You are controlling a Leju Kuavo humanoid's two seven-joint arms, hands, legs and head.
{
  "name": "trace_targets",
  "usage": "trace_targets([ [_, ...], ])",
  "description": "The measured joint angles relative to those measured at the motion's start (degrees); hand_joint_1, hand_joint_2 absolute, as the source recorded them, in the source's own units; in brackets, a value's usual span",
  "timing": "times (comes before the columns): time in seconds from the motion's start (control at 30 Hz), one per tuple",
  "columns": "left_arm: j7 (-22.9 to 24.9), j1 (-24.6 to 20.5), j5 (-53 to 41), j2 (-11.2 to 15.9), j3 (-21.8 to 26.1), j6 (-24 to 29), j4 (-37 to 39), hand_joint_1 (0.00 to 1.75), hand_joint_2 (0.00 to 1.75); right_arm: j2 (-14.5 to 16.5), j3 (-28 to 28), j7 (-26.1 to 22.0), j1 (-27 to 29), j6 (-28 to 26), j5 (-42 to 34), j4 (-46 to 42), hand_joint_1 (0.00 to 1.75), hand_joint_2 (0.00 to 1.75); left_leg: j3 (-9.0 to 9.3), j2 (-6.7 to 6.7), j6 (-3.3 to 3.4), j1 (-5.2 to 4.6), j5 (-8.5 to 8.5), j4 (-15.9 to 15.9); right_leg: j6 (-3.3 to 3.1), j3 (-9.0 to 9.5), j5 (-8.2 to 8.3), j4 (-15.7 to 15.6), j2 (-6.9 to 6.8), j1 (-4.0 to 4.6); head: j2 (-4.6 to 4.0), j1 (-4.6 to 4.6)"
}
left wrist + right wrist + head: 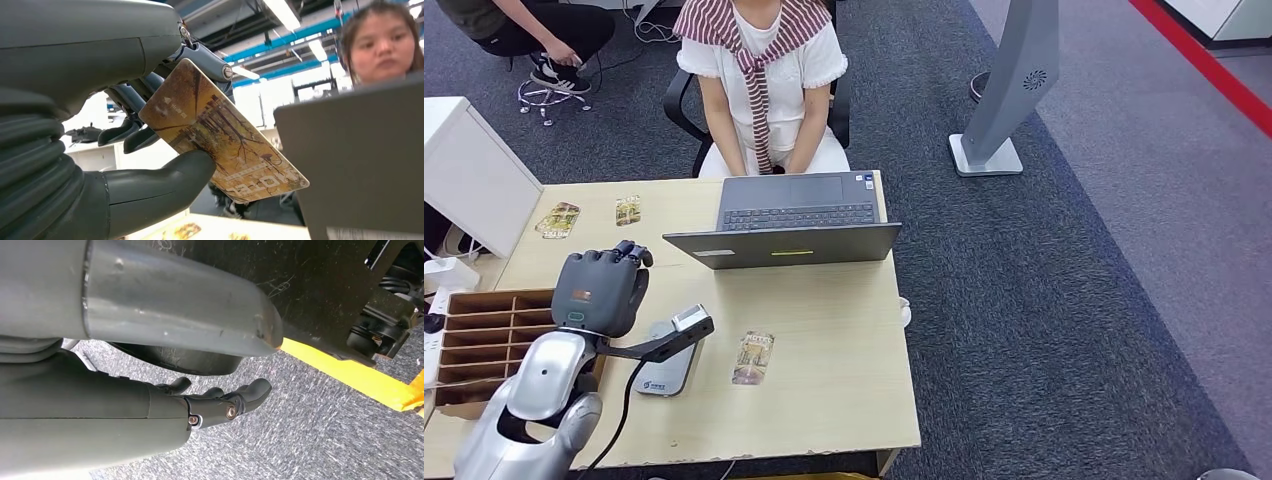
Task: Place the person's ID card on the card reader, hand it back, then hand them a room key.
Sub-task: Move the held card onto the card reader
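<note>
Left wrist view shows a card (pixel 220 142) pinched in the left robot hand (pixel 125 145), hidden from overhead.

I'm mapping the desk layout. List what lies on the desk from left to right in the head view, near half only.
Wooden compartment organizer → left hand → card reader → card lying flat on the desk.

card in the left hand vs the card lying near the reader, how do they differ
The card in the left hand is pinched off the table and tilted; the card near the reader lies flat on the desk, untouched. The held one is up by the laptop; the other sits beside the card reader. Both show similar brownish printing.
</note>
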Motion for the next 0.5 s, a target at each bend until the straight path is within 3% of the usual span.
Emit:
trace_targets([
  [0.5,3.2,3.1,0.9,0.3,-2.7,-1.6,1.3,1.75,1.75,0.2,-1.5,0.1,0.0,-0.2,0.1,0.0,0.00,0.00,-0.03,0.00,0.00,-0.01,0.00,0.0,0.00,0.00,0.00,0.0,0.01,-0.01,0.00,0.01],
])
